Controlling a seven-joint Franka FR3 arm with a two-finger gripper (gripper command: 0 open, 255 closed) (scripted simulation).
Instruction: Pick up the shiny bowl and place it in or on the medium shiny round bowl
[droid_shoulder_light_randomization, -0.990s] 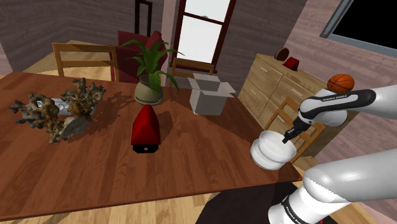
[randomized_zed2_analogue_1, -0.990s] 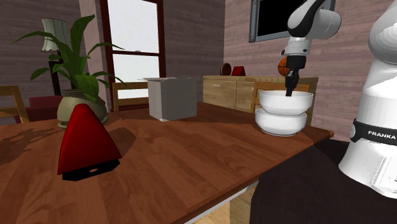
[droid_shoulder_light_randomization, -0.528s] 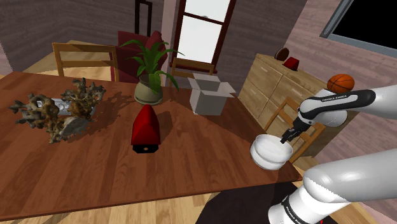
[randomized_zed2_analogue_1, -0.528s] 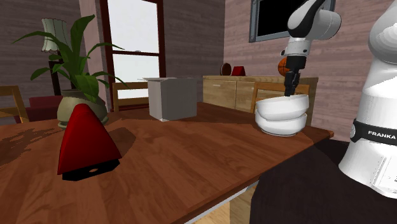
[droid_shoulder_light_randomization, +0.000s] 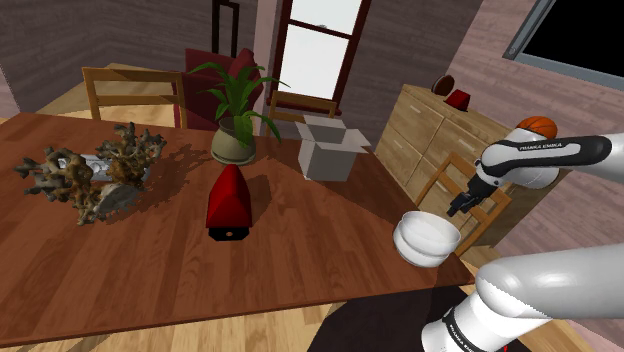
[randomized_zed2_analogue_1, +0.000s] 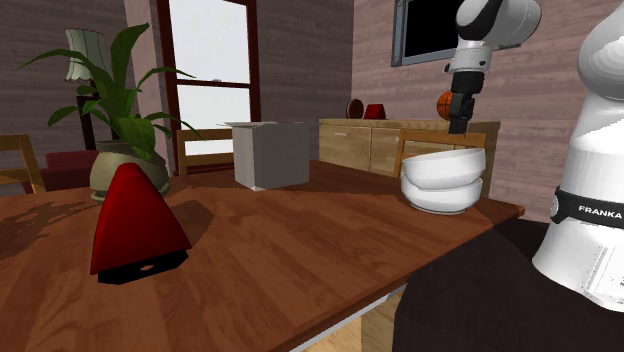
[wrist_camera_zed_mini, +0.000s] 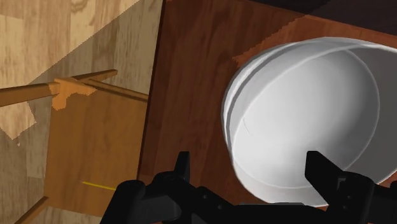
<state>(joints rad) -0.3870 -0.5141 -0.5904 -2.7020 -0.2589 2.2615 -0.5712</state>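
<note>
Two white bowls stand nested at the table corner nearest the stand. The upper bowl (droid_shoulder_light_randomization: 428, 230) (randomized_zed2_analogue_1: 446, 164) (wrist_camera_zed_mini: 305, 114) rests inside the lower bowl (droid_shoulder_light_randomization: 424, 253) (randomized_zed2_analogue_1: 438, 197). My gripper (droid_shoulder_light_randomization: 462, 205) (randomized_zed2_analogue_1: 460, 122) (wrist_camera_zed_mini: 249, 168) hangs open above the stack, toward the rim on the chair side. It touches neither bowl. In the wrist view the two fingers (wrist_camera_zed_mini: 182, 167) stand wide apart, one over the table, the other over the bowl's rim, and nothing is between them.
A red cone-shaped object (droid_shoulder_light_randomization: 229, 200) sits mid-table. A potted plant (droid_shoulder_light_randomization: 236, 135) and a white open box (droid_shoulder_light_randomization: 328, 150) stand behind it. A brown cluttered pile (droid_shoulder_light_randomization: 90, 175) lies at the shoulder view's left. A wooden chair (droid_shoulder_light_randomization: 452, 190) stands beside the bowls' corner, with a sideboard (droid_shoulder_light_randomization: 440, 125) beyond.
The fingers opened and let go of the upper bowl, which settled down into the lower bowl. The gripper then rose clear of the stack.
</note>
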